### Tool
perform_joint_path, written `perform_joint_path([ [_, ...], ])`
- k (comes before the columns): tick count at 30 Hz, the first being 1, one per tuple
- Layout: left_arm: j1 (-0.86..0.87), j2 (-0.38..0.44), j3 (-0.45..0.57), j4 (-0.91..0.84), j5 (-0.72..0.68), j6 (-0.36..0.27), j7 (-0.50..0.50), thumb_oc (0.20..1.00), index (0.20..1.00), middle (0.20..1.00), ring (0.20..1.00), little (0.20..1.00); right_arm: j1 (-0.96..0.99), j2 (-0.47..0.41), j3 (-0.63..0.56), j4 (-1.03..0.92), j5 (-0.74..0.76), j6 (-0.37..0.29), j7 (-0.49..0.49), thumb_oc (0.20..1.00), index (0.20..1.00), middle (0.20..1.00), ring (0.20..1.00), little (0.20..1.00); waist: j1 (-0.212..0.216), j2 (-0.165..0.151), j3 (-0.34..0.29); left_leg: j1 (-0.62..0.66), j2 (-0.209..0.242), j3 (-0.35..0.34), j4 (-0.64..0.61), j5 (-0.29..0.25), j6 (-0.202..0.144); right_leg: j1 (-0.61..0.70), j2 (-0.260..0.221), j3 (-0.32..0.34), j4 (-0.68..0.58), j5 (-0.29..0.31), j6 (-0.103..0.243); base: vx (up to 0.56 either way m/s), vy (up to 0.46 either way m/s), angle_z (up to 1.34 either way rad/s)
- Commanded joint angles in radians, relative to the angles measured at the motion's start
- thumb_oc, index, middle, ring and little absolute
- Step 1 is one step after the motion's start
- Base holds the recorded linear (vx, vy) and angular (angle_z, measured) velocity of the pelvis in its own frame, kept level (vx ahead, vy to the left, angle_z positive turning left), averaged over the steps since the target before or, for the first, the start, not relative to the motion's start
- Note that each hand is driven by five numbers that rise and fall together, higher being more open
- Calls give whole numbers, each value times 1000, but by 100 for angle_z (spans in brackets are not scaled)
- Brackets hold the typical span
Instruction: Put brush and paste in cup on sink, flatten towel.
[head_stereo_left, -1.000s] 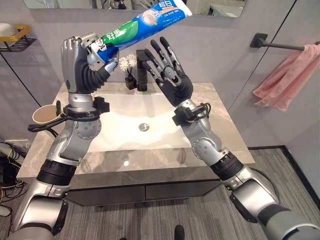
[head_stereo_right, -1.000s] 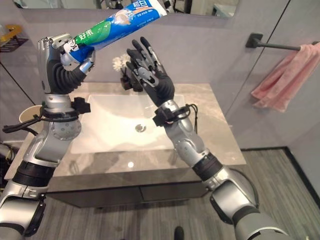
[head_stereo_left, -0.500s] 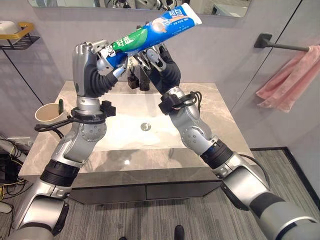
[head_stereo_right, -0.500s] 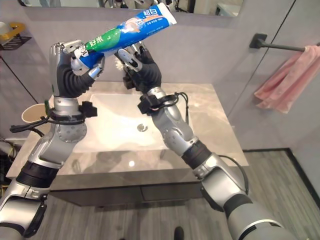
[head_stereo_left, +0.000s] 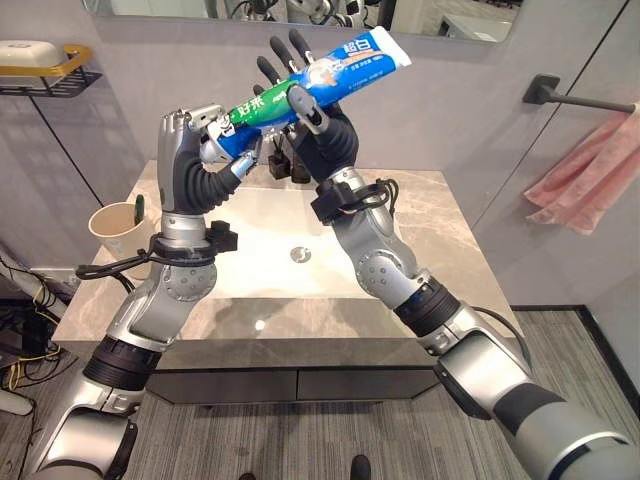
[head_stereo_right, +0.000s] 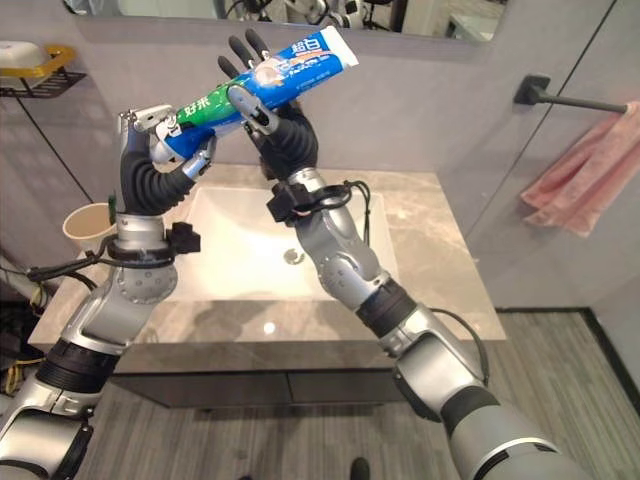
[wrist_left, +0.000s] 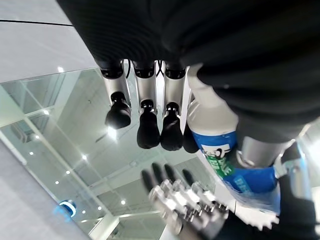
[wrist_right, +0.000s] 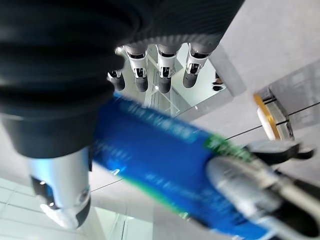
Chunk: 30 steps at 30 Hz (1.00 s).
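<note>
Fingers of my left hand (head_stereo_left: 192, 135) are curled round the capped lower end of the toothpaste tube (head_stereo_left: 315, 78), pinching it high above the sink (head_stereo_left: 275, 245); the fingers of my right hand (head_stereo_left: 322, 135) stand straight and spread behind the tube's middle, with the thumb reaching across its front, so I judge that hand is cupping the tube but has not closed on it; the tube slants upward toward the mirror (head_stereo_left: 300, 8), its flat crimped end highest. The cup (head_stereo_left: 118, 227) stands on the counter to my left of the basin, well apart from the tube, with a green brush handle (head_stereo_left: 138, 207) showing inside it; the pink towel (head_stereo_left: 588, 180) hangs bunched on its rail to my right, not yet flattened. My worry is the handover: if the left hand lets go before the right hand wraps properly, the tube could slip and drop into the basin or onto the floor; a loose hold near the middle could also let it pivot; and lowering it carelessly could knock the light cup over.
</note>
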Motion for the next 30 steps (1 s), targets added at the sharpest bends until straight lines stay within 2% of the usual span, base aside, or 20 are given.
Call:
perform_joint_path([
  [1,-26,14,-15,-55,-43,-44,-15,200,200,200,200,200,-98,19,-84,-19,-6,-66,-3,1000,1000,1000,1000,1000,11,-47,-20,37,-44,-22,4,-10,47,68,-124,-3,-1,9,98,0,0,0],
  [2,-25,14,-15,-55,-43,-44,-16,200,200,200,200,200,-97,19,-83,-19,-6,-66,-3,1000,1000,1000,1000,1000,10,-47,-20,37,-44,-22,4,-10,47,68,-124,-3,-1,9,98,0,0,0],
  [3,-2,8,-19,-53,-55,-45,-27,200,200,200,200,200,-78,22,-84,-22,0,-64,-11,784,784,784,784,784,12,-47,-23,39,-46,-22,4,-11,48,72,-126,-5,-1,9,98,0,0,0],
  [4,-1,8,-19,-53,-55,-45,-28,200,200,200,200,200,-77,22,-84,-23,0,-64,-11,784,784,784,784,784,12,-47,-23,39,-46,-22,4,-11,48,73,-126,-5,-1,9,98,0,0,0],
  [6,5,6,-25,-54,-57,-41,-37,200,200,200,200,200,-62,26,-93,-21,3,-66,-20,200,200,200,200,200,13,-45,-24,40,-47,-24,4,-12,49,76,-126,-4,-1,8,97,0,0,0],
  [12,3,-2,-31,-46,-61,-34,-40,200,200,200,200,200,-30,41,-109,-12,1,-72,-45,200,200,200,200,200,12,-42,-26,43,-48,-29,4,-12,51,84,-129,-9,-1,5,94,0,0,0],
  [13,3,-5,-33,-45,-64,-32,-40,442,442,442,442,442,-19,46,-120,-13,4,-81,-56,200,200,200,200,200,13,-41,-27,43,-49,-31,4,-13,52,88,-128,-11,-1,5,93,0,0,0],
  [14,1,-7,-36,-44,-66,-30,-41,548,548,548,548,548,-13,50,-128,-10,4,-87,-66,200,200,200,200,200,13,-40,-27,44,-49,-34,4,-13,52,91,-129,-13,-1,4,92,0,0,0],
  [15,1,-9,-40,-42,-67,-28,-40,752,752,752,752,752,-7,56,-141,-11,-2,-98,-83,200,200,200,200,200,14,-40,-28,44,-49,-37,4,-13,53,94,-130,-18,-1,3,91,-8,3,6],
  [16,1,-9,-40,-42,-67,-28,-40,834,834,834,834,834,-7,57,-141,-11,-3,-98,-84,200,200,200,200,200,13,-40,-28,44,-49,-37,4,-13,53,95,-130,-18,-1,3,91,-12,4,11],
  [17,8,-11,-36,-40,-67,-19,-37,1000,1000,1000,1000,1000,7,70,-168,-7,-24,-122,-135,200,200,200,200,200,16,-38,-30,45,-50,-40,4,-14,54,99,-133,-18,-1,3,91,-12,11,17],
  [22,29,-7,-22,-45,-45,-4,-20,1000,1000,1000,1000,1000,26,120,-225,-13,-76,-156,-233,200,200,200,200,200,29,-34,-31,48,-56,-50,4,-15,59,110,-138,-27,-1,1,90,-12,14,13],
  [30,131,4,35,-120,-50,-14,13,1000,1000,1000,1000,1000,7,135,-313,-6,-152,-215,-329,200,200,200,200,200,92,-46,-24,14,-69,-110,4,-1,58,128,-150,-81,-1,-3,84,-26,5,16],
])
